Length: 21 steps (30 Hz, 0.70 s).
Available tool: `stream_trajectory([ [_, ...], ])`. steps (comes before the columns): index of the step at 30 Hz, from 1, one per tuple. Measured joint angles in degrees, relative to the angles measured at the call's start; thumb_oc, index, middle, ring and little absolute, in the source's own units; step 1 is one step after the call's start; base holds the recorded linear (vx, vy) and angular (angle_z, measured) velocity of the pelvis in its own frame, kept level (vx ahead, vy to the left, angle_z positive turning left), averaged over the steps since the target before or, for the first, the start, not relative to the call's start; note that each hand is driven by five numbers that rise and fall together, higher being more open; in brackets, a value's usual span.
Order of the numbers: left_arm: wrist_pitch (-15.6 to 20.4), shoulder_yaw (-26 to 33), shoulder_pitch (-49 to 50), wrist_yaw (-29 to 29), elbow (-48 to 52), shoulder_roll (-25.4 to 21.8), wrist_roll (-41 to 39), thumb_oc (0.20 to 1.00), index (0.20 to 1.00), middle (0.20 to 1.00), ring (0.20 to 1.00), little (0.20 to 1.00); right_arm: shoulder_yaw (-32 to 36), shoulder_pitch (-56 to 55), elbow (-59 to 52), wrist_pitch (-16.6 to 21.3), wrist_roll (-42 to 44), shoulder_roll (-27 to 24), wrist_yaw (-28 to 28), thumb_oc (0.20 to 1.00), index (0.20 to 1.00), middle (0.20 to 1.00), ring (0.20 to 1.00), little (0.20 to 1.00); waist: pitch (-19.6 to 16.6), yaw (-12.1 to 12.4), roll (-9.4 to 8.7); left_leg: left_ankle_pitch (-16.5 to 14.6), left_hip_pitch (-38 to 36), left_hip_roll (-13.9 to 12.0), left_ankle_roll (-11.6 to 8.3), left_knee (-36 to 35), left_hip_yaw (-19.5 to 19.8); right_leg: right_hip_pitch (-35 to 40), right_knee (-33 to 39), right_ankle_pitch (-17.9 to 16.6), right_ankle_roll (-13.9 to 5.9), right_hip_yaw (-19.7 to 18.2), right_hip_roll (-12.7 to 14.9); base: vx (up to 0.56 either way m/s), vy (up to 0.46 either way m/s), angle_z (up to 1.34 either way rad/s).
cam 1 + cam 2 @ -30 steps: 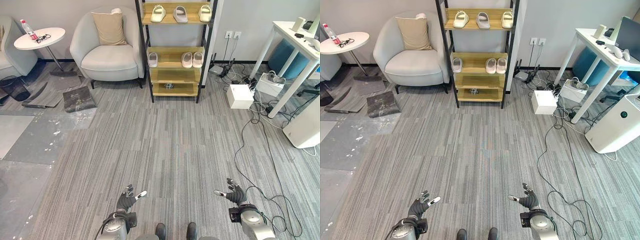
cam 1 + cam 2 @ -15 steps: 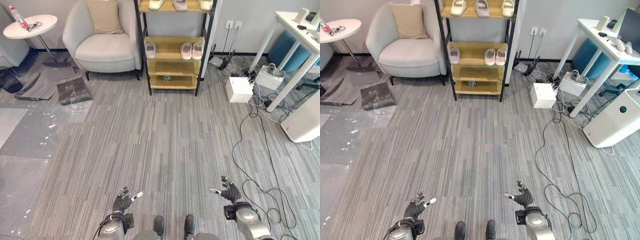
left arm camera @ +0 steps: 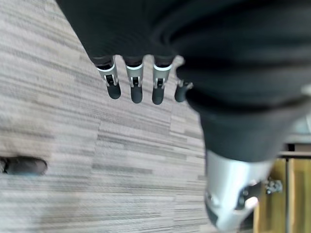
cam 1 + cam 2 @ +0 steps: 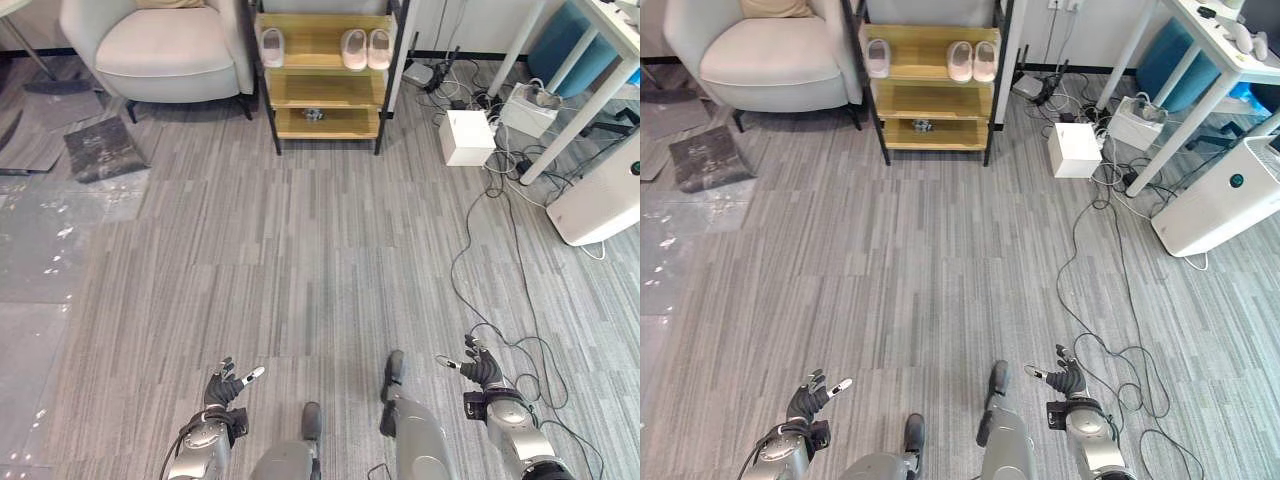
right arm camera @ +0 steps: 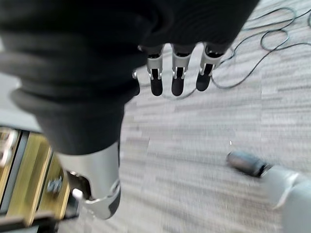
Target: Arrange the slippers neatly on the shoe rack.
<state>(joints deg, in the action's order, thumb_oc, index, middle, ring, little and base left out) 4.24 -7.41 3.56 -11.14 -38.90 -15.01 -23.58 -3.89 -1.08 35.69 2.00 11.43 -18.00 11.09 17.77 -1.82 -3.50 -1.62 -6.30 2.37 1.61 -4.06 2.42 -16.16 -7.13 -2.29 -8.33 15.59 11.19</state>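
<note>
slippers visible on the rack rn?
3, all on one shelf of the rack: a lone slipper at its left end, a pair at right. Higher shelves are cropped, so more may be hidden.

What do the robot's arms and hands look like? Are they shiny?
Yes, partly. Both arms are smooth silver-grey metal. The left hand and the right hand each have silver fingers with dark tips and a thumb set apart. A dark ribbed cover wraps the back of each hand and the wrist.

You've got shoe rack (image 4: pixel 325 75) straight ahead w/ slippers (image 4: pixel 355 48) on it, armchair (image 4: pixel 160 50) left, desk (image 4: pixel 600 45) right.
</note>
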Motion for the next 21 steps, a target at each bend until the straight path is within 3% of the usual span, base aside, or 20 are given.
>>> stream_trajectory([
  [2, 0.01, -0.60, 0.35, 0.03, -0.05, 0.23, 0.00, 1.000, 1.000, 1.000, 1.000, 1.000, 0.64, -1.45, 0.02, 0.00, 0.00, -0.45, 0.13, 1.000, 1.000, 1.000, 1.000, 1.000, -0.73, -0.48, 0.51, -1.78, -2.79, -2.11, -1.76, -0.35, 1.13, 2.64, 0.64, -2.41, 2.75, 0.09, -2.45, 0.38, -0.118, 0.44],
  [3, -0.01, -0.92, 1.02, 0.04, -0.14, 0.79, 0.00, 1.000, 1.000, 1.000, 1.000, 1.000, 0.45, -1.38, 1.22, 0.38, 0.01, -1.28, -0.02, 1.000, 1.000, 1.000, 1.000, 1.000, -1.57, -0.51, 2.64, -3.39, -2.52, -5.07, -3.63, 1.99, 1.68, 4.08, 0.96, -1.52, 3.64, 1.09, -5.43, 0.27, -0.112, 0.22],
  [4, -0.01, -1.02, 0.60, 0.07, -0.21, 1.19, 0.00, 1.000, 1.000, 1.000, 1.000, 1.000, 0.79, -1.58, 1.40, 0.15, 0.33, -1.51, -0.02, 1.000, 1.000, 1.000, 1.000, 1.000, -1.72, -0.51, 2.78, -4.48, -0.96, -5.72, -4.55, 6.37, 2.08, 5.15, 1.58, -0.94, 4.73, 1.12, -6.55, 0.17, -0.075, 0.18],
  [5, 0.11, -1.33, 0.70, 0.17, 0.04, 1.30, -0.03, 1.000, 1.000, 1.000, 1.000, 1.000, 0.54, -2.08, 1.27, 0.14, 0.89, -1.91, -0.03, 1.000, 1.000, 1.000, 1.000, 1.000, -2.27, 0.03, 2.15, -4.65, 0.08, -5.69, -4.99, 9.92, 2.53, 5.89, 1.90, -1.95, 5.81, 1.55, -6.94, 0.34, -0.148, 0.08],
  [7, 0.14, -1.45, 1.01, 0.48, -0.54, 2.46, -0.05, 1.000, 1.000, 1.000, 1.000, 1.000, 0.39, -2.00, 0.70, 0.27, 1.02, -3.10, -0.17, 1.000, 1.000, 1.000, 1.000, 1.000, -3.30, 0.79, 2.10, -5.22, 4.02, -5.98, -6.08, 21.31, 3.71, 8.21, 2.87, -0.80, 9.68, 1.68, -8.39, 0.26, -0.118, -0.11],
  [9, 0.14, -1.45, 0.34, 0.50, -1.24, 3.18, -0.05, 1.000, 1.000, 1.000, 1.000, 1.000, 0.19, -1.50, 0.13, 0.37, 1.01, -4.06, -0.35, 1.000, 1.000, 1.000, 1.000, 1.000, -3.38, 0.93, 2.34, -4.93, 9.21, -5.59, -8.59, 31.61, 5.39, 9.55, 3.90, -0.50, 10.75, 1.85, -9.10, 0.21, -0.089, -0.06],
  [10, 0.15, -1.39, 0.14, 0.49, -1.22, 3.34, -0.09, 1.000, 1.000, 1.000, 1.000, 1.000, -0.03, -0.19, -0.20, 0.47, 1.01, -4.28, -0.37, 1.000, 1.000, 1.000, 1.000, 1.000, -3.26, 1.34, 2.06, -5.52, 14.60, -4.91, -10.45, 37.69, 5.57, 11.41, 6.42, -0.45, 12.32, 1.53, -9.67, 0.25, -0.082, 0.09],
  [13, 0.15, -1.37, -0.44, 0.46, -0.80, 3.38, -0.10, 1.000, 1.000, 1.000, 1.000, 1.000, -0.14, 0.29, -0.03, 0.22, 1.05, -3.76, -0.43, 1.000, 1.000, 1.000, 1.000, 1.000, -2.44, 2.47, 1.10, -5.69, 20.28, -3.65, -9.39, 30.95, 1.55, 14.26, 9.48, -0.93, 13.43, 1.86, -10.09, 0.31, -0.017, -0.02],
  [15, 0.06, -1.42, -0.50, 0.44, -0.84, 3.25, -0.08, 1.000, 1.000, 1.000, 1.000, 1.000, -0.36, 0.65, -0.06, 0.21, 1.04, -3.05, -0.40, 1.000, 1.000, 1.000, 1.000, 1.000, -1.98, 2.96, 0.25, -4.34, 20.70, -3.14, -7.18, 20.58, 1.07, 17.16, 11.82, -0.61, 12.69, 1.72, -10.69, 0.22, 0.042, -0.06],
  [16, 0.02, -1.40, -0.01, 0.40, -0.83, 3.10, -0.08, 1.000, 1.000, 1.000, 1.000, 1.000, -1.02, 0.84, -0.09, 0.25, 1.04, -2.69, -0.36, 1.000, 1.000, 1.000, 1.000, 1.000, -2.00, 3.19, 0.37, -1.94, 20.21, -3.27, -6.91, 13.25, 0.80, 18.15, 11.79, -0.19, 12.05, 2.04, -11.25, 0.33, 0.124, -0.42],
  [17, 0.02, -1.42, 0.38, 0.38, -0.81, 2.97, -0.07, 1.000, 1.000, 1.000, 1.000, 1.000, -2.54, 0.94, -0.07, 0.53, 1.02, -2.37, -0.44, 1.000, 1.000, 1.000, 1.000, 1.000, -1.77, 3.90, -0.12, 2.01, 20.81, -4.29, -7.09, 9.10, 0.31, 19.54, 11.82, 0.43, 11.31, 1.74, -11.85, 0.41, 0.176, -0.45],
  [19, -0.01, -1.38, -0.19, 0.36, -2.36, 2.64, -0.04, 1.000, 1.000, 1.000, 1.000, 1.000, -3.36, 1.12, -0.03, 0.45, 1.01, -2.18, -0.29, 1.000, 1.000, 1.000, 1.000, 1.000, -1.82, 3.71, -0.07, 4.34, 21.18, -5.89, -6.93, 4.99, -0.67, 20.46, 11.80, 1.74, 11.43, 1.83, -12.20, 0.36, 0.202, -0.23],
  [20, -0.36, -1.30, -1.86, 0.09, -2.89, 2.28, -0.03, 1.000, 1.000, 1.000, 1.000, 1.000, -3.51, 0.94, 0.34, 0.14, 1.00, -1.92, -0.21, 1.000, 1.000, 1.000, 1.000, 1.000, -1.48, 3.68, -0.18, 5.98, 22.05, -7.95, -8.26, 2.48, -1.27, 21.01, 11.81, 2.23, 10.75, 1.77, -12.25, 0.21, 0.141, 0.01],
  [21, -0.45, -1.28, -2.25, -0.01, -2.94, 2.10, -0.02, 1.000, 1.000, 1.000, 1.000, 1.000, -3.59, 0.87, 0.40, 0.00, 0.99, -1.91, -0.19, 1.000, 1.000, 1.000, 1.000, 1.000, -1.37, 3.65, -0.38, 6.81, 22.62, -9.12, -8.09, 1.44, -2.43, 21.27, 11.79, 2.54, 10.25, 1.80, -12.13, 0.23, 0.170, 0.01],
])
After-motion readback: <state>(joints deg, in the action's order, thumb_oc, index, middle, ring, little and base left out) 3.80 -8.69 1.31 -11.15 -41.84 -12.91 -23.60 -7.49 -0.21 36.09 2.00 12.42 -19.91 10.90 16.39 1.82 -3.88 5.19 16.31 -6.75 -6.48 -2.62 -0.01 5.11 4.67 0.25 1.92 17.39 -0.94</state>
